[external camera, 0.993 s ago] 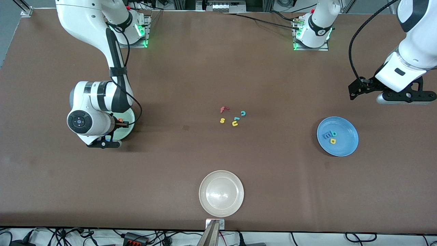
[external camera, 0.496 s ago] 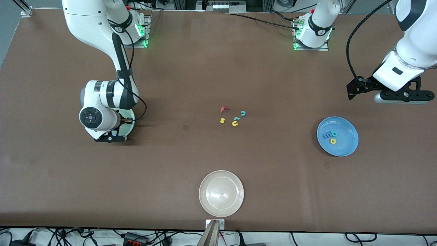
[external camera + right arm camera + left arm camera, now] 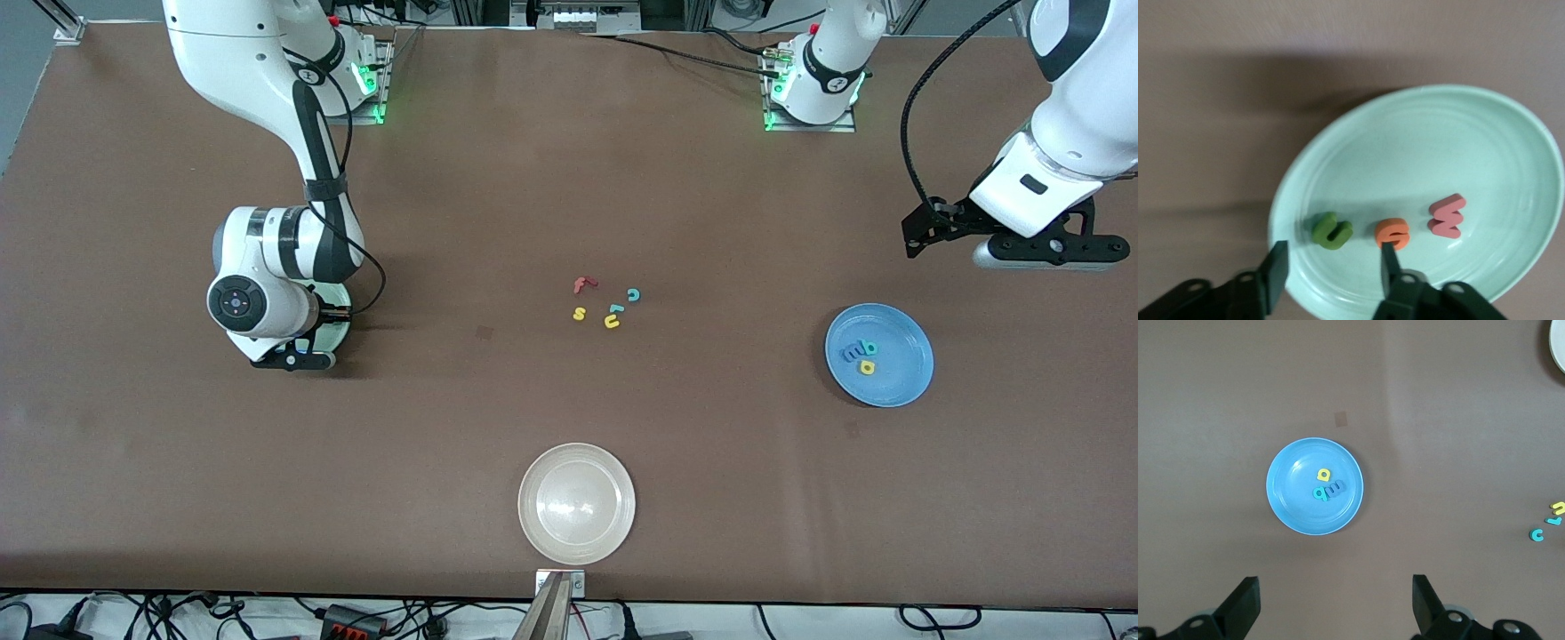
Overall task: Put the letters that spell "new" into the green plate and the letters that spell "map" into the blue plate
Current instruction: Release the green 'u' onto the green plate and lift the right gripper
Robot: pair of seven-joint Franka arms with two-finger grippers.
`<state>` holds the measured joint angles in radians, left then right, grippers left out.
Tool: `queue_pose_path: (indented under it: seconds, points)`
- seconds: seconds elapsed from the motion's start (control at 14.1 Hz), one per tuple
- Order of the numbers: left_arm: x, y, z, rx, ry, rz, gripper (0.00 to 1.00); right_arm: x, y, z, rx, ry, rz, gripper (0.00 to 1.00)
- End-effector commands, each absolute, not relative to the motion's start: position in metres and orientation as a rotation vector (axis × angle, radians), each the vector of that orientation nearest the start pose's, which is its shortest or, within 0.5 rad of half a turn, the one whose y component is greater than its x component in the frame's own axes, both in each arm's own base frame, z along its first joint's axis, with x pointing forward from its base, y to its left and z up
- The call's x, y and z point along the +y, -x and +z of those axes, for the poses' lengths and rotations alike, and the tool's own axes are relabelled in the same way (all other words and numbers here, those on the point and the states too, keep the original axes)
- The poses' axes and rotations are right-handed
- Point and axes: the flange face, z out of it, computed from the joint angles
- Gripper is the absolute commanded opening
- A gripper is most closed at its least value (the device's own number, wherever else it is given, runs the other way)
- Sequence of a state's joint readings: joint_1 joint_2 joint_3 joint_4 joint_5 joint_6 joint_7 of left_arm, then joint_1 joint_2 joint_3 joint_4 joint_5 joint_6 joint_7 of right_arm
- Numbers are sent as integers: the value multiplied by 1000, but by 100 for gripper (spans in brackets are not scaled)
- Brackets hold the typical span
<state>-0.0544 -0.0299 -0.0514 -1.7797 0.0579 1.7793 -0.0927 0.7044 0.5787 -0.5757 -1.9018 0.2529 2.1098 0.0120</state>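
We see the white-beige plate (image 3: 576, 503) bottom centre of the front view, unused. Mid-left w/ the green plate (image 3: 331, 331), our right gripper (image 3: 1330, 267) is parted, empty, over n (image 3: 1332, 231), e (image 3: 1393, 233), w (image 3: 1447, 215). Mid-right, blue plate (image 3: 898, 380) holds m, a, p (image 3: 861, 353). Upper right, left gripper (image 3: 1335, 603) waits wide open. Risk: fingers nudging e on the way up.

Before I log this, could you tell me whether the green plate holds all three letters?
Yes: n, e and w all lie in the green plate.
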Motion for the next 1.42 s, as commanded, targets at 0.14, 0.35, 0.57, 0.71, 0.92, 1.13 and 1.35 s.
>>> queue_pose_path:
  seconds: [0.14, 0.35, 0.57, 0.71, 0.92, 1.13, 1.35]
  points:
    - [-56, -555, 567, 48, 3102, -34, 100, 77, -619, 328, 108, 3171, 340, 100]
    - [-56, -555, 567, 48, 3102, -34, 100, 68, -641, 388, 129, 3171, 268, 100]
    - [-56, -554, 566, 48, 3102, -32, 100, 82, -652, 417, 164, 3173, 174, 100]
    - [-56, -554, 566, 48, 3102, -32, 100, 87, -654, 437, 268, 3134, 116, 100]
    - [-57, -554, 566, 51, 3102, -32, 100, 61, -654, 494, 252, 3131, -4, 100]
    - [-56, -554, 566, 48, 3102, -23, 100, 14, -636, 554, 234, 3173, -129, 100]
    - [-57, -553, 566, 48, 3102, -20, 100, -33, -625, 571, 284, 3161, -122, 100]
